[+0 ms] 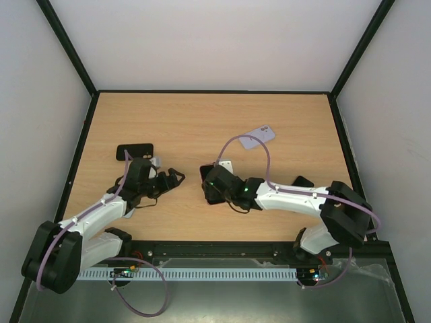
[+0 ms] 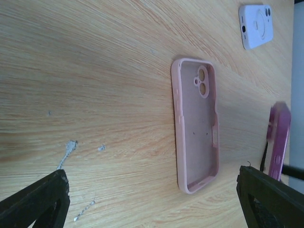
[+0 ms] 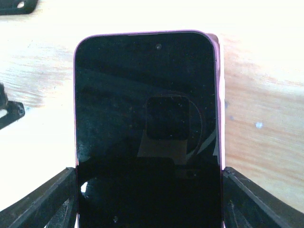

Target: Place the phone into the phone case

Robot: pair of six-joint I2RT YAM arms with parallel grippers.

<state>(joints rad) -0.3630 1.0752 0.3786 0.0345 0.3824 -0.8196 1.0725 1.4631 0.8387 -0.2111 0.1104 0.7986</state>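
Observation:
The pink phone case (image 2: 197, 126) lies open side up on the wooden table, just ahead of my left gripper (image 2: 152, 187), whose jaws stand wide apart with nothing between them. From above, the case (image 1: 226, 165) shows as a pale patch partly hidden behind the right gripper. My right gripper (image 3: 148, 190) is shut on the phone (image 3: 147, 118), black screen toward the camera, one finger on each long side. The phone's pink edge (image 2: 278, 142) stands to the right of the case. In the top view the left gripper (image 1: 174, 179) and right gripper (image 1: 213, 187) face each other at mid-table.
A white phone case (image 1: 258, 136) lies farther back, right of centre, and also shows as a white case (image 2: 256, 24) in the left wrist view. A black case (image 1: 135, 151) lies behind the left gripper. Black frame rails border the table (image 1: 202, 114).

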